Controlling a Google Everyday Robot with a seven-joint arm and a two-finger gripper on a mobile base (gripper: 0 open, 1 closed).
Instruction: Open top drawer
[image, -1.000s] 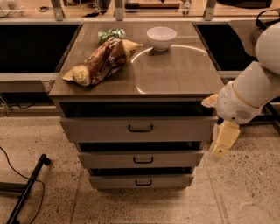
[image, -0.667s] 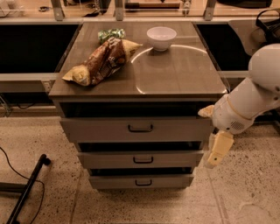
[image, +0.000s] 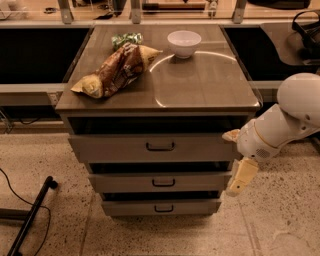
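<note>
The top drawer (image: 115, 148) is the widest grey-beige front of the cabinet, just under the tabletop, with a black bracket handle (image: 160, 146) at its centre. A dark gap shows above its front. Two narrower drawers (image: 125, 182) sit below it. My gripper (image: 241, 174), cream-coloured on a white arm (image: 285, 122), hangs by the cabinet's right front corner. It is level with the middle drawer, to the right of and below the top handle, and touches no handle.
On the cabinet top (image: 200, 85) lie a brown chip bag (image: 117, 70), a green packet (image: 126, 39) and a white bowl (image: 184, 43). Dark counters flank the cabinet. A black pole and cable (image: 30, 220) lie on the speckled floor at the left.
My gripper and arm have moved left and down, closer to the cabinet's right front corner. The drawers and the things on top have not moved.
</note>
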